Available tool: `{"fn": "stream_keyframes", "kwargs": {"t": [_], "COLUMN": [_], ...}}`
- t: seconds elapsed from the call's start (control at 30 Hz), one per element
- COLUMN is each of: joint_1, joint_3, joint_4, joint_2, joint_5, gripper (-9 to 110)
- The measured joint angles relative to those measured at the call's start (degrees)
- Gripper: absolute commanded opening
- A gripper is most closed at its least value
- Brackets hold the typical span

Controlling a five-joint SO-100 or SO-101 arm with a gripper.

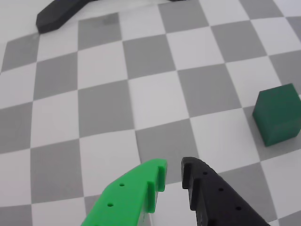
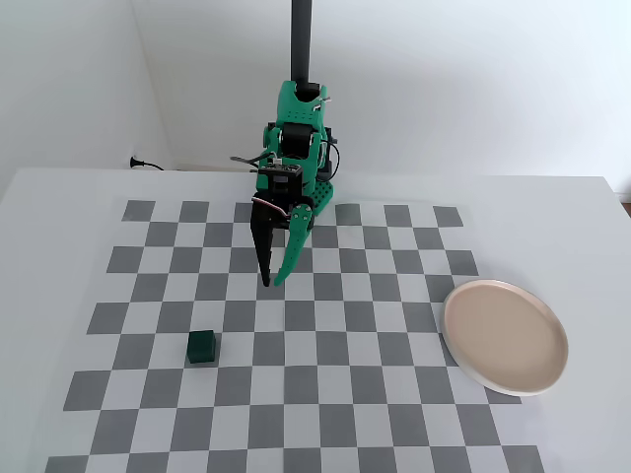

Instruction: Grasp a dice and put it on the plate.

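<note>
Through the wrist view you are looking down on the grey-and-white checkered surface (image 1: 155, 94). Your hand (image 1: 173, 170) enters from the bottom edge: a bright green finger (image 1: 134, 193) on the left, a black finger (image 1: 216, 197) on the right, with only a narrow gap between their tips and nothing held there. The dice (image 1: 278, 114) sits near the right edge, a dark green cube resting on the squares, well apart from your fingertips. A black angled piece (image 1: 59, 14) lies at the upper left.
</note>
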Motion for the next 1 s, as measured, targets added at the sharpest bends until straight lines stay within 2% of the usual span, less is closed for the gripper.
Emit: {"fn": "stream_keyframes", "kwargs": {"t": [0.4,0.7,1.0], "joint_1": [9.4,17.1,19.0], "joint_3": [0.0,0.0,0.0], "joint_4": [-2.1,-1.9,-12.8], "joint_2": [0.0,-1.1,-11.3], "joint_5": [1.1,1.3,1.1], "gripper": [-3,10,14]}}
